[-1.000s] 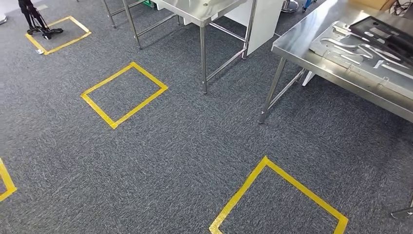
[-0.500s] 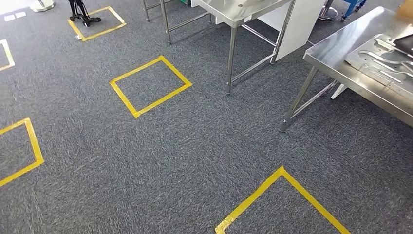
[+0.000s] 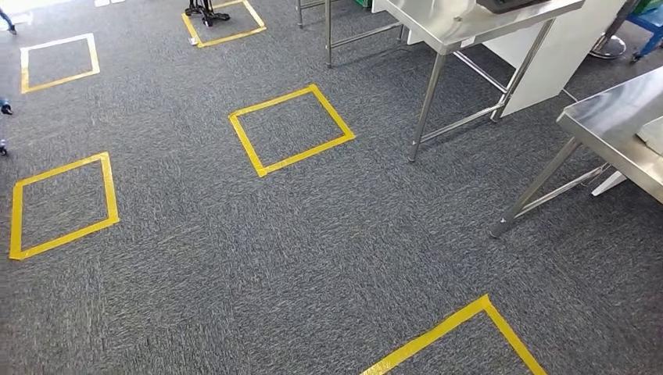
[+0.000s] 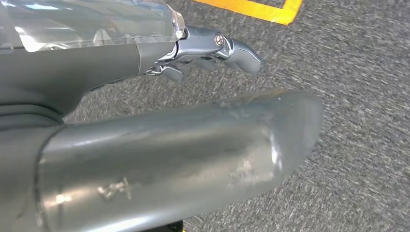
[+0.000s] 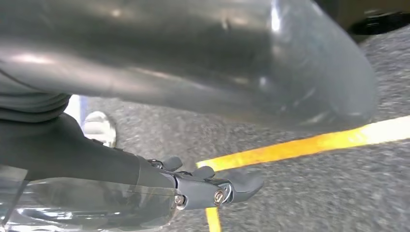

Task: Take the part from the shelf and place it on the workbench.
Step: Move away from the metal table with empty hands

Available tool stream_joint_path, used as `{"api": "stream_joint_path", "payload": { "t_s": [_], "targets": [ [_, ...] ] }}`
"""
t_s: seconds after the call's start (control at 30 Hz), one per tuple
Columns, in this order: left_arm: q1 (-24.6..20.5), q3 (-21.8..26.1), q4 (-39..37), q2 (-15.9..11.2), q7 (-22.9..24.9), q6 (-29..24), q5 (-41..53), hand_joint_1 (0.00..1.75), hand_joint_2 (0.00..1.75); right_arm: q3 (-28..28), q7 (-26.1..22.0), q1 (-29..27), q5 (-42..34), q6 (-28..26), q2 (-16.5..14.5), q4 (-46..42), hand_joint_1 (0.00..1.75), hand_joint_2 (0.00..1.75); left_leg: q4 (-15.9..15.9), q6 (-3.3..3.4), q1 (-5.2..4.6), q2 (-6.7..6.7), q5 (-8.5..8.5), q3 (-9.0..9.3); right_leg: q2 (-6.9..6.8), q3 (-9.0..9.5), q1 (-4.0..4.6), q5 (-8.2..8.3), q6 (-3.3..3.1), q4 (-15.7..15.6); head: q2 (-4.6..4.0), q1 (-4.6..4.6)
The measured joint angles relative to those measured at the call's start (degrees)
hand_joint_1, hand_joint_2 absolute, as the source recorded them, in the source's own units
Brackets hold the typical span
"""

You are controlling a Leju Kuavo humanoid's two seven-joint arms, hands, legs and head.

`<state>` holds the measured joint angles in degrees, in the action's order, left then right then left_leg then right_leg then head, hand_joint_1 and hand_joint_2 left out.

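Note:
My left hand [image 4: 159, 121] hangs over the grey carpet, its thick thumb in front and its dark fingers [image 4: 217, 47] stretched out with nothing in them. Likewise my right hand [image 5: 169, 92] hangs above the floor, its fingers [image 5: 217, 188] apart and empty over a yellow tape line [image 5: 309, 144]. In the head view a corner of a steel workbench [image 3: 618, 129] shows at the right edge, and a pale object [image 3: 653, 134] lies on it, cut off by the frame.
A second steel table [image 3: 461, 27] with thin legs stands at the back, a white panel [image 3: 559, 47] behind it. Yellow tape squares [image 3: 291, 129] [image 3: 62, 205] mark the carpet. A black stand [image 3: 205, 9] sits in a far square.
The whole picture has shifted: the camera has turned left, so the tables slid toward the right edge and more tape squares came in on the left.

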<state>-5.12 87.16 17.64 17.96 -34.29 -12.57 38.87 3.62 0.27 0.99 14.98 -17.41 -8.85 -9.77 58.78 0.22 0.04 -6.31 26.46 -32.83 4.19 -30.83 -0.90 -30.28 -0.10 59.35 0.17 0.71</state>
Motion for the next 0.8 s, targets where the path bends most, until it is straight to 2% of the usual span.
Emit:
{"api": "stream_joint_path", "payload": {
  "t_s": [0.03,0.07,0.1,0.13,0.17,0.2,0.23,0.27,0.3,0.33,0.4,0.43,0.47,0.5,0.53,0.57,0.63,0.67,0.7,0.73,0.77,0.8],
  "targets": [
    [0.04,0.02,0.0,-0.01,0.0,0.0,-0.05,0.0,0.0,-0.09,0.05,0.01,0.01,0.08,-0.03,0.0,0.0,0.0,-0.01,-0.32,0.1,-0.55,-0.06,-0.17,-0.7,0.04,-0.09,0.12,-0.36,-0.06,0.0,0.02],
    [0.07,0.04,0.0,-0.03,-0.01,0.0,-0.1,0.0,0.0,-0.16,0.1,0.01,0.05,0.16,-0.07,0.0,0.0,0.0,0.32,-0.59,0.11,-0.32,0.16,-0.39,-1.36,0.16,-0.1,0.2,-0.71,-0.23,0.0,0.01],
    [0.07,0.06,0.0,-0.05,-0.02,0.01,-0.16,0.0,0.0,-0.2,0.14,0.0,0.12,0.23,-0.13,0.0,0.0,0.0,1.39,-0.86,0.1,0.6,0.84,-0.93,-2.1,0.27,-0.17,0.27,-1.1,-0.41,0.0,0.21],
    [0.04,0.07,0.0,-0.08,-0.04,0.02,-0.21,0.0,0.0,-0.23,0.14,-0.06,0.2,0.3,-0.19,0.01,0.0,0.0,3.54,-1.12,0.08,2.0,2.1,-1.91,-2.86,0.37,-0.23,0.3,-1.43,-0.57,0.0,0.42],
    [0.0,0.07,0.0,-0.09,-0.07,0.04,-0.23,0.0,0.0,-0.26,0.14,-0.12,0.28,0.34,-0.22,0.01,0.0,0.0,6.92,-1.35,0.07,3.72,3.86,-3.5,-3.67,0.45,-0.11,0.22,-1.67,-0.61,0.0,0.63],
    [-0.04,0.07,0.0,-0.1,-0.09,0.05,-0.25,0.0,0.0,-0.29,0.14,-0.18,0.34,0.35,-0.24,0.01,0.0,0.0,10.92,-1.55,0.15,4.84,5.69,-5.47,-4.52,0.48,-0.02,0.14,-1.85,-0.61,0.0,0.82],
    [-0.05,0.07,0.0,-0.12,-0.1,0.07,-0.26,0.0,0.0,-0.32,0.14,-0.23,0.4,0.37,-0.24,0.02,0.0,0.0,14.43,-1.7,0.25,5.46,6.96,-7.23,-5.4,0.52,0.07,0.05,-1.93,-0.6,0.0,0.83],
    [-0.02,0.07,0.0,-0.13,-0.11,0.1,-0.27,0.0,0.0,-0.34,0.14,-0.26,0.46,0.37,-0.24,0.02,0.0,0.0,16.42,-1.75,0.33,5.77,7.29,-8.25,-6.26,0.58,0.14,-0.06,-1.95,-0.6,0.0,0.83],
    [0.04,0.07,0.0,-0.15,-0.11,0.12,-0.29,0.0,0.0,-0.37,0.14,-0.25,0.55,0.38,-0.24,0.02,0.0,0.0,16.01,-1.7,0.37,5.97,6.43,-8.07,-7.05,0.7,0.19,-0.19,-1.93,-0.59,0.0,0.83],
    [0.1,0.07,0.0,-0.16,-0.13,0.14,-0.32,0.0,0.0,-0.42,0.14,-0.22,0.62,0.38,-0.25,0.02,0.0,0.0,13.26,-1.54,0.37,6.28,4.65,-6.65,-7.77,0.89,0.22,-0.33,-1.85,-0.59,0.0,0.83],
    [0.12,0.07,0.0,-0.17,-0.16,0.15,-0.34,0.0,0.0,-0.53,0.14,-0.19,0.72,0.39,-0.26,0.02,0.0,0.0,5.01,-0.85,-0.02,8.45,1.21,-2.31,-9.02,1.4,0.37,-0.72,-1.54,-0.6,-0.01,0.83],
    [0.08,0.07,0.0,-0.18,-0.19,0.15,-0.34,0.0,0.0,-0.57,0.14,-0.18,0.74,0.39,-0.26,0.02,0.0,0.0,2.04,-0.48,-0.31,9.49,0.36,-0.8,-9.55,1.61,0.46,-0.9,-1.29,-0.61,0.0,0.81],
    [0.05,0.07,0.0,-0.19,-0.19,0.15,-0.35,0.0,0.0,-0.61,0.14,-0.18,0.76,0.39,-0.26,0.02,0.0,0.0,0.5,-0.18,-0.59,10.22,0.17,-0.07,-10.03,1.77,0.54,-1.04,-1.03,-0.66,-0.01,0.81],
    [0.06,0.07,0.0,-0.19,-0.2,0.15,-0.36,0.0,0.0,-0.63,0.15,-0.14,0.79,0.4,-0.26,0.02,0.0,0.0,0.23,0.01,-0.79,10.16,0.34,-0.07,-10.52,1.93,0.6,-1.11,-0.75,-0.79,-0.01,0.79],
    [0.11,0.08,0.0,-0.19,-0.2,0.16,-0.37,0.0,0.0,-0.66,0.15,-0.05,0.8,0.44,-0.26,0.02,0.0,0.0,-0.01,0.21,-0.77,9.49,0.2,-0.12,-11.05,2.19,0.65,-1.14,-0.48,-0.99,-0.01,0.81],
    [0.18,0.08,0.0,-0.18,-0.21,0.18,-0.39,0.0,0.0,-0.68,0.17,0.02,0.8,0.47,-0.25,0.02,0.0,0.0,-0.36,0.44,-0.59,8.87,-0.01,0.06,-10.87,2.45,0.61,-1.31,-0.15,-1.03,-0.01,0.77],
    [0.2,0.09,0.0,-0.15,-0.23,0.29,-0.44,0.0,0.0,-0.7,0.21,0.05,0.8,0.53,-0.23,0.02,0.0,0.0,-1.2,1.04,-0.16,7.64,-0.52,0.51,-8.32,1.83,0.52,-2.99,0.34,0.93,0.0,0.64],
    [0.17,0.09,0.0,-0.13,-0.21,0.43,-0.47,0.0,0.0,-0.72,0.25,-0.01,0.8,0.52,-0.21,0.02,0.0,0.0,-1.43,1.26,0.0,7.09,-0.72,0.67,-6.49,0.51,0.39,-4.64,0.47,3.68,0.0,0.53],
    [0.12,0.09,-0.01,-0.11,-0.19,0.6,-0.5,0.0,0.0,-0.73,0.28,-0.09,0.8,0.5,-0.2,0.02,0.0,0.0,-1.48,1.43,-0.01,6.54,-0.76,0.62,-5.21,-1.44,0.36,-6.47,0.48,7.38,0.0,0.48],
    [0.1,0.09,-0.01,-0.11,-0.12,0.79,-0.57,0.0,0.0,-0.73,0.46,-0.15,0.85,0.39,-0.18,0.03,0.0,0.0,-1.46,1.52,-0.04,5.97,-0.77,0.57,-4.64,-3.48,0.34,-7.86,0.52,11.1,0.0,0.43],
    [0.1,0.09,-0.02,-0.1,-0.01,0.98,-0.62,0.0,0.0,-0.75,0.73,-0.2,0.92,0.21,-0.16,0.04,0.0,0.0,-1.41,1.55,-0.07,5.39,-0.74,0.57,-4.44,-5.07,0.32,-8.3,0.56,13.7,0.0,0.42],
    [0.11,0.09,-0.02,-0.1,0.14,1.12,-0.67,0.0,0.0,-0.79,1.07,-0.24,1.03,-0.07,-0.16,0.05,0.0,0.0,-1.32,1.55,-0.08,4.83,-0.69,0.63,-4.38,-5.79,0.29,-7.54,0.59,14.33,0.0,0.41]
  ]
}}
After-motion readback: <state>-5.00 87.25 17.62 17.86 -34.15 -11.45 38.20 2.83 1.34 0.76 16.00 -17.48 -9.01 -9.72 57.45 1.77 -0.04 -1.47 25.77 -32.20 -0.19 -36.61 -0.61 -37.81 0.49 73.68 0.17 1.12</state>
